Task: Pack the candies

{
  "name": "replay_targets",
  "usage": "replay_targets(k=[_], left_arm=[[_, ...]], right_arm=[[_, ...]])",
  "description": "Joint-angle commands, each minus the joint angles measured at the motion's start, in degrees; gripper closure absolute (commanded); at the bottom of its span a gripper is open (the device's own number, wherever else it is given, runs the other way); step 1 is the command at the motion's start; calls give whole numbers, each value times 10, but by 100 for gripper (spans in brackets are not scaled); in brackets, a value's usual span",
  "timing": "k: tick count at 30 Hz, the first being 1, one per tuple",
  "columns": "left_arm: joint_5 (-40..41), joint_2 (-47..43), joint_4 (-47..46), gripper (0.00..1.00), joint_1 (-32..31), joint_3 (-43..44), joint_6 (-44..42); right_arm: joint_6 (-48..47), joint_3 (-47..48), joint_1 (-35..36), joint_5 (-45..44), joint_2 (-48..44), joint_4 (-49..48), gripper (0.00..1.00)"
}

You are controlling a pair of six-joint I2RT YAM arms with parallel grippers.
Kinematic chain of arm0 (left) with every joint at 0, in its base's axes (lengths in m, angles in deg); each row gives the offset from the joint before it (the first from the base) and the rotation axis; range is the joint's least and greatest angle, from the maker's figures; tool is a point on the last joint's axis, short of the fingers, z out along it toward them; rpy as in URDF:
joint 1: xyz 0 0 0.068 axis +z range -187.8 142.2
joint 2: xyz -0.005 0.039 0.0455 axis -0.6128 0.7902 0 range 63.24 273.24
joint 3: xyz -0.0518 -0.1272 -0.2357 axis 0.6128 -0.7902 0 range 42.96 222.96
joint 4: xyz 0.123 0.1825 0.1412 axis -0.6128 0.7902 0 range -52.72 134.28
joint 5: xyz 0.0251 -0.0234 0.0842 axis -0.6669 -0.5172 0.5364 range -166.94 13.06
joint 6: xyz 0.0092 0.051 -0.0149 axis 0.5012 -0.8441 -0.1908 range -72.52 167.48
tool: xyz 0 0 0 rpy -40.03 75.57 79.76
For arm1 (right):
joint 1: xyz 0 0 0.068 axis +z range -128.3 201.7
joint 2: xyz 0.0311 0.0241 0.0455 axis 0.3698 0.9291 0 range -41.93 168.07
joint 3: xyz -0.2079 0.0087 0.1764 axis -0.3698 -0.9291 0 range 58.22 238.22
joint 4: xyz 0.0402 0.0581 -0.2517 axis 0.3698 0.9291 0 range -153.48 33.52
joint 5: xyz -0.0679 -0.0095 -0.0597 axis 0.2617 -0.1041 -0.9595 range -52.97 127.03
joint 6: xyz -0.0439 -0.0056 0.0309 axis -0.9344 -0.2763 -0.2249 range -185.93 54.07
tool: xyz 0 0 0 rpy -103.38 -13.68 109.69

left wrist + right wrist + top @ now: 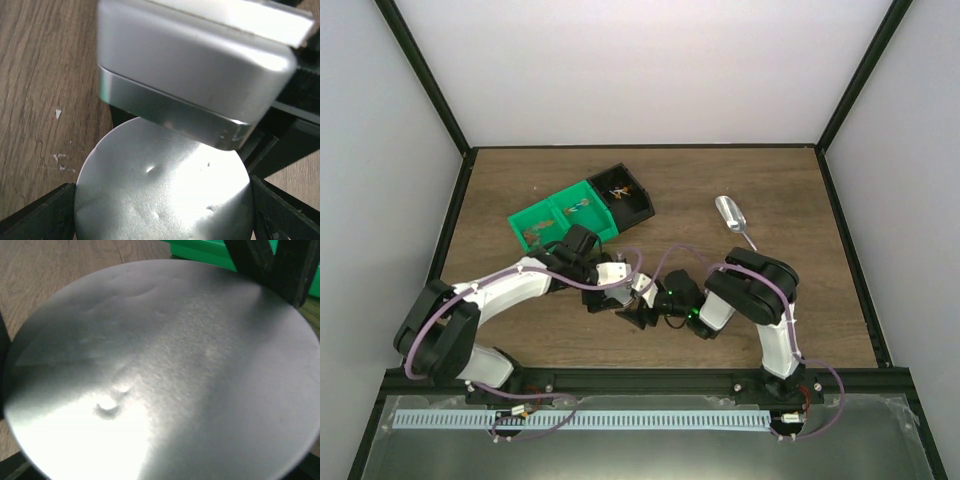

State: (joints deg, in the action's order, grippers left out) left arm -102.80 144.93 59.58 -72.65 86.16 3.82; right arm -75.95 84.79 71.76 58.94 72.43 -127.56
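candies (617, 190) (binned), well beyond left end effector (625, 296)

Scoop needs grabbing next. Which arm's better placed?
Right. The scoop lies on the right half of the table, just beyond the right arm. The left end effector looks clamped on the round lid, so it probably isn't free.

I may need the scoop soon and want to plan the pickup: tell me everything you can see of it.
The scoop is small, silvery and metal-looking, with a rounded bowl and a thin straight handle. It lies on the wooden table, right of the black bin, bowl toward the far side, handle pointing near-right toward the right arm. No end effector holds it. Only the top view shows it.
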Motion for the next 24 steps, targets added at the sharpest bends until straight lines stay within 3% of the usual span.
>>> replay_targets(k=[1,7,12,13,19,24], left_arm=[[-21,37,78,12,-4,17,-243],[19,76,118,9,7,58,-377],[-21,95,119,7,38,121,-277],[-32,90,118,6,40,121,-264],[-73,86,100,7,38,94,-197],[-82,81,41,9,28,77,-125]], right_arm=[[-23,-22,3,75,10,102,68],[-22,-21,3,74,9,106,68],[-14,-17,3,59,13,102,67],[-11,-18,3,58,13,96,64],[11,-19,3,46,15,64,22],[25,-23,3,35,15,45,15]])
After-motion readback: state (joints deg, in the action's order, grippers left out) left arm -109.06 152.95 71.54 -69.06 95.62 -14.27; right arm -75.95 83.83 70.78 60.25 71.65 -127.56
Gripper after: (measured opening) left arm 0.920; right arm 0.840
